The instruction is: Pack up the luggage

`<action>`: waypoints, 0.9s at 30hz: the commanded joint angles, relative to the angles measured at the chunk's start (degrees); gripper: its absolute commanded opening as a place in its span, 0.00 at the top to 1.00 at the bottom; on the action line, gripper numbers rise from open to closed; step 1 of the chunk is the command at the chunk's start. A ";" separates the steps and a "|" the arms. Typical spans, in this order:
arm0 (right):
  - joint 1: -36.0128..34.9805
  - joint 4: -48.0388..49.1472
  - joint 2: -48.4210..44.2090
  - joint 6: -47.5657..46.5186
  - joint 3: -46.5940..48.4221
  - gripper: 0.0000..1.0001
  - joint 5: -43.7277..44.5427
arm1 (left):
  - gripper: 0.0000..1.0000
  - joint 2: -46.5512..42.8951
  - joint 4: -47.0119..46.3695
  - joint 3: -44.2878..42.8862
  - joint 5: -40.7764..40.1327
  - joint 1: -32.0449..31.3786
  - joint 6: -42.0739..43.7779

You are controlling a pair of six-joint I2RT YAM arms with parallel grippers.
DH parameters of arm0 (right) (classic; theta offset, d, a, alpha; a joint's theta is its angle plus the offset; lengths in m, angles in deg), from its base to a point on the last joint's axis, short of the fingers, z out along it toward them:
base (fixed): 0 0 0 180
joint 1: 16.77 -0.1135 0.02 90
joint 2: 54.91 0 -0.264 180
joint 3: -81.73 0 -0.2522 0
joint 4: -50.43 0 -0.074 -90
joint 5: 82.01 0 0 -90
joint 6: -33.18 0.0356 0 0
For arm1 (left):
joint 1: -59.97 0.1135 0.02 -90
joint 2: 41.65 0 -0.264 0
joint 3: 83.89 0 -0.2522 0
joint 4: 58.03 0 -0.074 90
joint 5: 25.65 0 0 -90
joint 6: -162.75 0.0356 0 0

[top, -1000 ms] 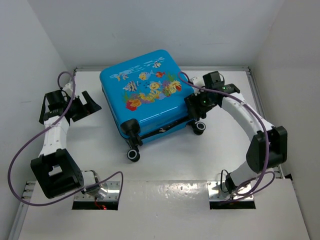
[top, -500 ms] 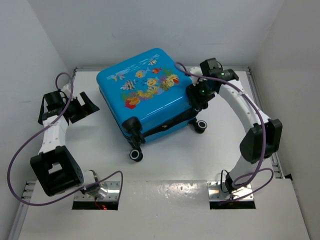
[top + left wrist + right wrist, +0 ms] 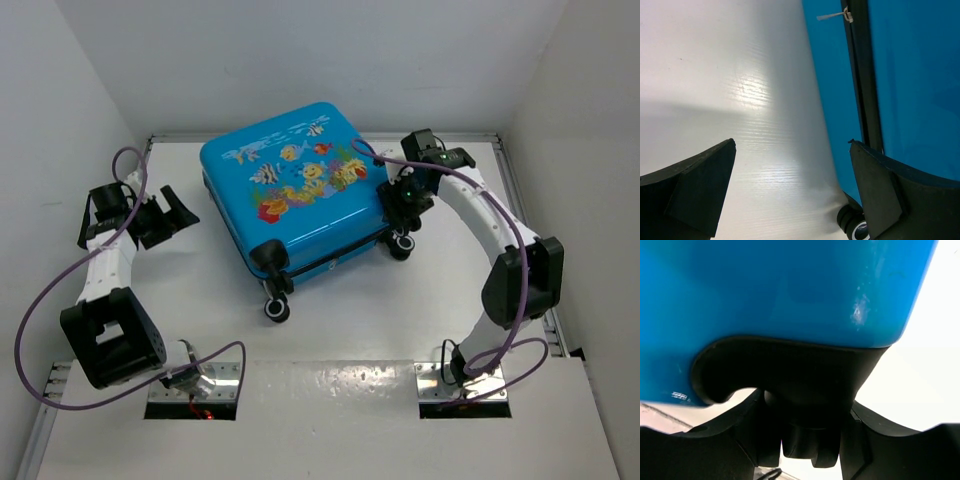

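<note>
The luggage (image 3: pixel 295 195) is a bright-blue suitcase with fish prints, lying closed and flat at the back middle of the table. My right gripper (image 3: pixel 403 215) is at its right near corner, shut on a black caster wheel (image 3: pixel 812 447), with the blue shell (image 3: pixel 790 285) right above. My left gripper (image 3: pixel 178 215) is open and empty just left of the luggage. In the left wrist view the gripper (image 3: pixel 792 145) frames bare table, with the blue side and black zipper band (image 3: pixel 862 75) on the right.
Three more black wheels show, two at the near corner (image 3: pixel 277 310) and one below the right gripper (image 3: pixel 400 248). White walls enclose the table on the left, back and right. A white zip tie (image 3: pixel 832 16) hangs at the zipper band.
The luggage has turned and shifted slightly on the table with my right gripper at its corner. The left gripper has barely moved.
</note>
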 commanded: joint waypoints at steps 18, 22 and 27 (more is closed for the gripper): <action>4.45 6.42 1.56 0.76 12.47 1.00 -6.11 | 0.00 -0.69 -0.86 1.28 -1.00 0.47 -0.27; 5.67 9.24 2.52 -0.39 7.46 1.00 -5.58 | 0.00 -0.16 -0.86 1.28 -1.00 0.47 -0.27; 5.94 11.79 3.14 -0.38 1.40 1.00 -6.10 | 0.00 -1.21 -0.86 1.81 -1.52 0.47 -0.27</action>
